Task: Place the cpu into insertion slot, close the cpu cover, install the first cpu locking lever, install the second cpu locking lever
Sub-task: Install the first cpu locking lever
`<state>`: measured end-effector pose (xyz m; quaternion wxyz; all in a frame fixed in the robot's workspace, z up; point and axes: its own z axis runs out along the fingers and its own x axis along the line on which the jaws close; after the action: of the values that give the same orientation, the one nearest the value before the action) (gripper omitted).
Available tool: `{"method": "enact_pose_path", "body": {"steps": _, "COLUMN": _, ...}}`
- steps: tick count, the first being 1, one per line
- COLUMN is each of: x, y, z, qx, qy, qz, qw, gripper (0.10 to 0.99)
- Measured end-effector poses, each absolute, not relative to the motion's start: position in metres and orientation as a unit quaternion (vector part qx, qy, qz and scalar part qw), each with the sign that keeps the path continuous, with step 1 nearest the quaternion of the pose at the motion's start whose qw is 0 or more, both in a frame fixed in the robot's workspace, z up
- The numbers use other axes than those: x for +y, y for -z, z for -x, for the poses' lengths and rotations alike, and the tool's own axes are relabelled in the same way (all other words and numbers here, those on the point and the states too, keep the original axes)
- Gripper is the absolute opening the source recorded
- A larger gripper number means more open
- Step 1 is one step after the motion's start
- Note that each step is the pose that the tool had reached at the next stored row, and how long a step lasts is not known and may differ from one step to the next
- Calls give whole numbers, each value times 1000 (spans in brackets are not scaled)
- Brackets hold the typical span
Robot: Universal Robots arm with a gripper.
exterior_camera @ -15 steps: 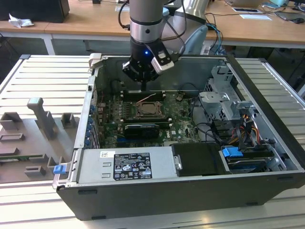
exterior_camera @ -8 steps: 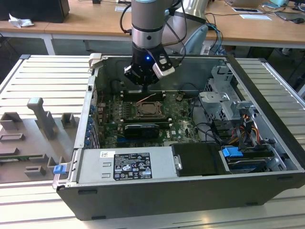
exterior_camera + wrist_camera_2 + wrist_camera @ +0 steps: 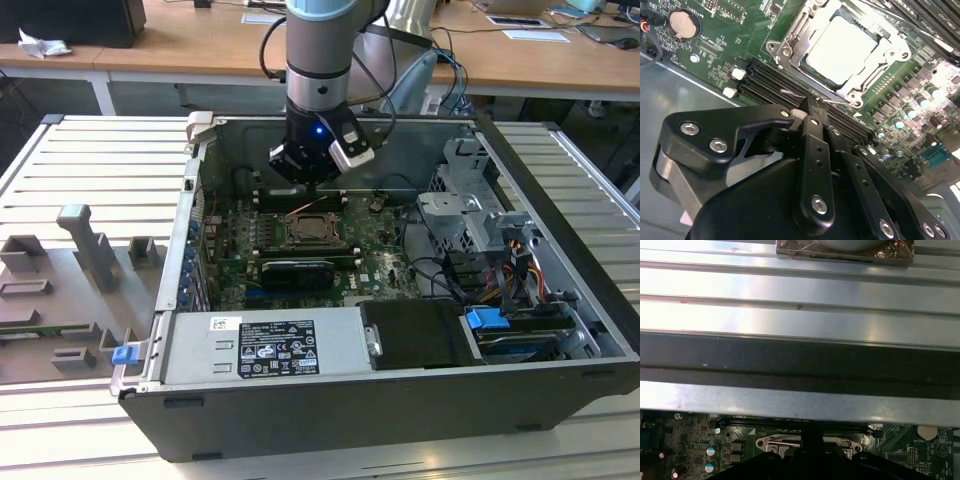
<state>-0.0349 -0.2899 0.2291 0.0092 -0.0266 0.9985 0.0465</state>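
Standing by the bench: the open PC case [image 3: 560,190] takes up most of the exterior view, and the arm comes down from the top middle with the gripper [image 3: 312,185] hanging just above the motherboard [image 3: 225,265], near the back wall of the case.

In the second wrist view the cpu [image 3: 840,47] sits up top, centre-right, already in the socket, pale metal top facing up. The cpu cover [image 3: 790,32] looks folded down around it, with the chip showing through its window, though I can't swear it's flat all the way round. A thin wire locking lever [image 3: 832,102] runs along the socket edge nearest the gripper, and its end looks like it's sitting free rather than tucked under its hook.

The claw [image 3: 812,106] has its fingers pressed together into one narrow tip, nothing pinched between them, and that tip is right at the wire lever, next to the black memory slots [image 3: 765,80].

What could go wrong, imo: that lever is springy and skinny, so a tip pushing slightly off line could slip off it and jab the memory slots or the board. And if the cover isn't fully seated, forcing the lever down could load the chip unevenly.
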Motion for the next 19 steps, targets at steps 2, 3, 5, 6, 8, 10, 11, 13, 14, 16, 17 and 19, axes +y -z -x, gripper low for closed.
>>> {"method": "enact_pose_path", "body": {"steps": 2, "x": -290, "y": -228, "z": 32, "qx": 999, "qy": -47, "qz": 27, "qw": 9, "gripper": 106}}
{"method": "enact_pose_path", "body": {"steps": 3, "x": -290, "y": -228, "z": 31, "qx": 998, "qy": -47, "qz": 27, "qw": 9, "gripper": 106}}
{"method": "enact_pose_path", "body": {"steps": 5, "x": -290, "y": -227, "z": 30, "qx": 998, "qy": -48, "qz": 27, "qw": 9, "gripper": 106}}
{"method": "enact_pose_path", "body": {"steps": 6, "x": -290, "y": -227, "z": 30, "qx": 998, "qy": -49, "qz": 27, "qw": 9, "gripper": 106}}
{"method": "enact_pose_path", "body": {"steps": 8, "x": -290, "y": -226, "z": 28, "qx": 998, "qy": -51, "qz": 27, "qw": 9, "gripper": 106}}
{"method": "enact_pose_path", "body": {"steps": 10, "x": -290, "y": -225, "z": 27, "qx": 998, "qy": -52, "qz": 27, "qw": 9, "gripper": 106}}
{"method": "enact_pose_path", "body": {"steps": 11, "x": -290, "y": -224, "z": 26, "qx": 998, "qy": -52, "qz": 27, "qw": 9, "gripper": 106}}
{"method": "enact_pose_path", "body": {"steps": 13, "x": -290, "y": -223, "z": 25, "qx": 998, "qy": -53, "qz": 27, "qw": 9, "gripper": 106}}
{"method": "enact_pose_path", "body": {"steps": 14, "x": -290, "y": -222, "z": 24, "qx": 998, "qy": -53, "qz": 27, "qw": 9, "gripper": 106}}
{"method": "enact_pose_path", "body": {"steps": 16, "x": -290, "y": -217, "z": 21, "qx": 998, "qy": -53, "qz": 27, "qw": 9, "gripper": 106}}
{"method": "enact_pose_path", "body": {"steps": 17, "x": -290, "y": -215, "z": 19, "qx": 998, "qy": -53, "qz": 27, "qw": 9, "gripper": 106}}
{"method": "enact_pose_path", "body": {"steps": 19, "x": -290, "y": -211, "z": 18, "qx": 998, "qy": -53, "qz": 27, "qw": 9, "gripper": 106}}
